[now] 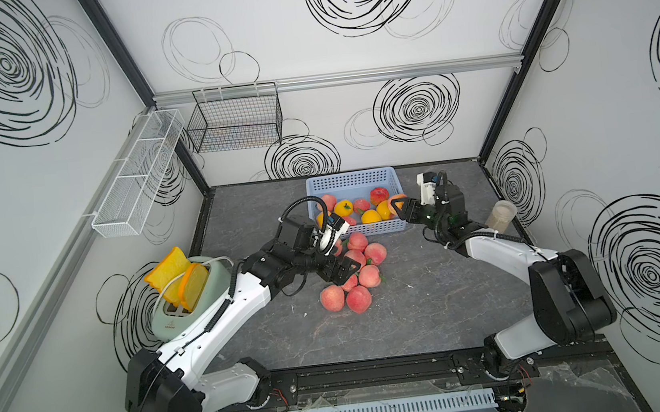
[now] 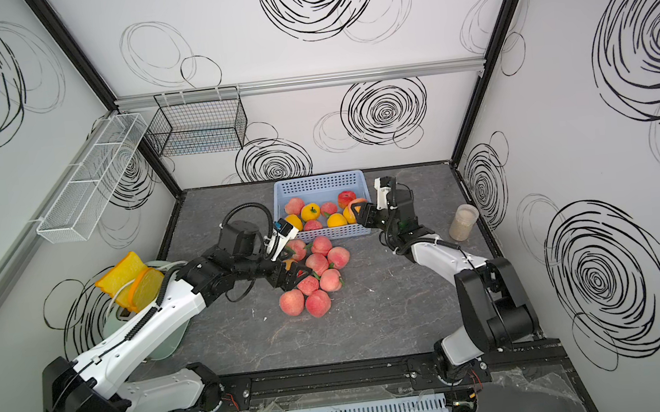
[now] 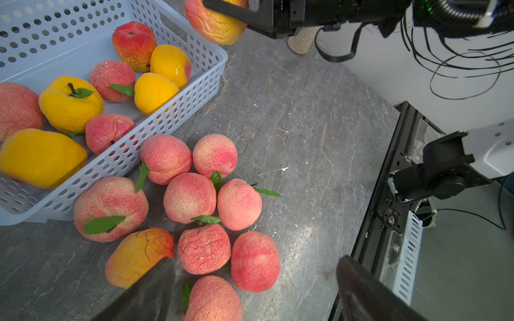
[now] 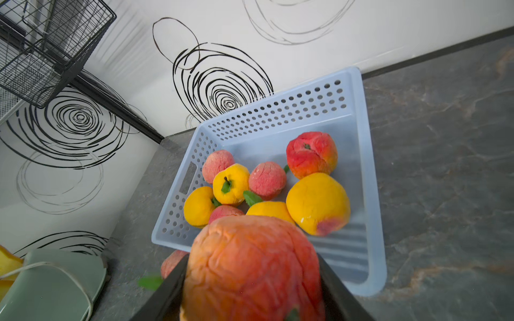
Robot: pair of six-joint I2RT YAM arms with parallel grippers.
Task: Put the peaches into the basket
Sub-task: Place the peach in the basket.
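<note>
Eighteen peaches (image 3: 189, 197) show in all: eight in the basket (image 4: 278, 111), nine bunched on the table (image 1: 415, 315), and one in the right gripper (image 1: 400, 206). That held peach (image 4: 250, 266) is orange-red with creased skin. Both fingers press against its sides, and it hangs over the basket corner nearest that gripper. Just ahead of it, the basket holds four yellow, three pink and one red. The left gripper (image 2: 295, 276) has its jaws spread wide and grips nothing. It hovers over the table bunch, which touches the basket's near wall. These are pink-blushed, several with green leaves, and one yellow-orange fruit lies beside a finger. Behind the right wrist stands one jar (image 1: 499, 214). Behind the left arm, one pale green toaster (image 1: 174, 326) carries two bread slices (image 1: 170, 270).
</note>
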